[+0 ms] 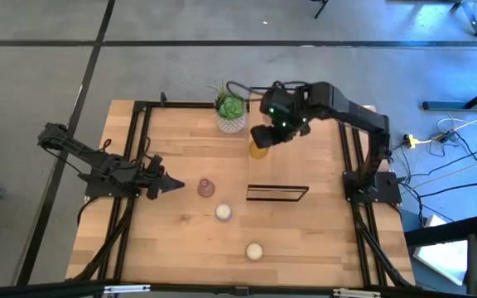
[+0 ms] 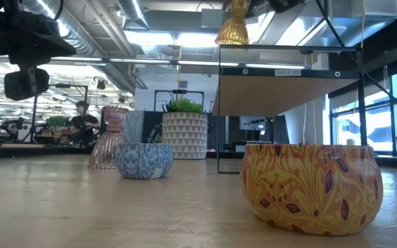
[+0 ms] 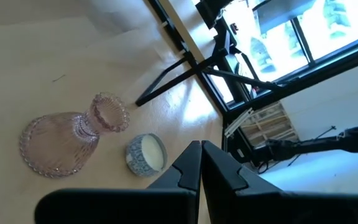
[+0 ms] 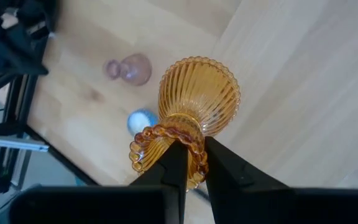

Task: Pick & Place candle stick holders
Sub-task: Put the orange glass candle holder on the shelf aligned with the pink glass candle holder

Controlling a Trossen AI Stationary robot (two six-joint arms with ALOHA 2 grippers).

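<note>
My right gripper (image 1: 265,137) is shut on the amber ribbed glass holder (image 1: 258,150), high above the table near the far middle; the holder also shows at the top of the low view (image 2: 233,26). The pink glass holder (image 1: 206,188) stands upright on its base. Two round holders rest on the table: a blue-patterned one (image 2: 143,160) (image 1: 223,212) and an orange-patterned one (image 2: 311,182) (image 1: 254,251). My left gripper (image 1: 175,187) is shut and empty, just left of the pink holder (image 3: 61,140). My right gripper pinches the amber holder's beaded top rim (image 4: 194,146) between its two fingers. One finger (image 4: 174,163) seems to stand in the mouth and the other outside. The fingers come from above, pointing down. The holder hangs upright below them, clear of the table.
A green succulent in a white patterned pot (image 1: 231,113) stands at the far middle, close to my right gripper. The black-framed wooden stand (image 1: 277,193) lies right of centre. Black frame rails (image 1: 136,157) run along the table's left and right sides.
</note>
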